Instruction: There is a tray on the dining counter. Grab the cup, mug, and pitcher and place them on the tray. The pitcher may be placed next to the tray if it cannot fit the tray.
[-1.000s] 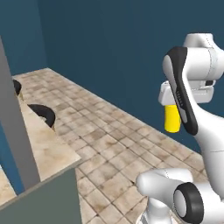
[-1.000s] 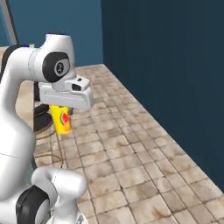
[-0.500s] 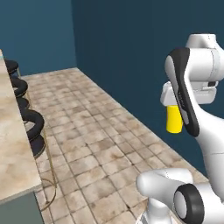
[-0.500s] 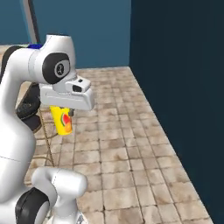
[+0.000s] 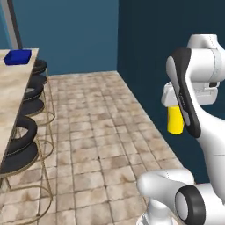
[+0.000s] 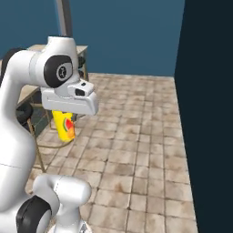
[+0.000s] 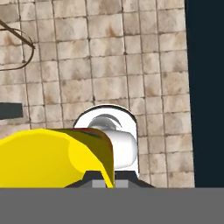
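The tray [image 5: 17, 56] sits on the dining counter's [image 5: 13, 101] far end.

We count one yellow cup [image 5: 175, 121], hanging high over the tiled floor on the right, and one deep-blue tray [image 5: 16, 56] at the far left on one dining counter [image 5: 11, 96]. Along that counter's near edge stand three dark round stools [image 5: 24, 127].

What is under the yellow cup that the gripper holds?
Under the cup lies only brown tiled floor. The robot's arm hides the cup's far side and the fingers gripping it.
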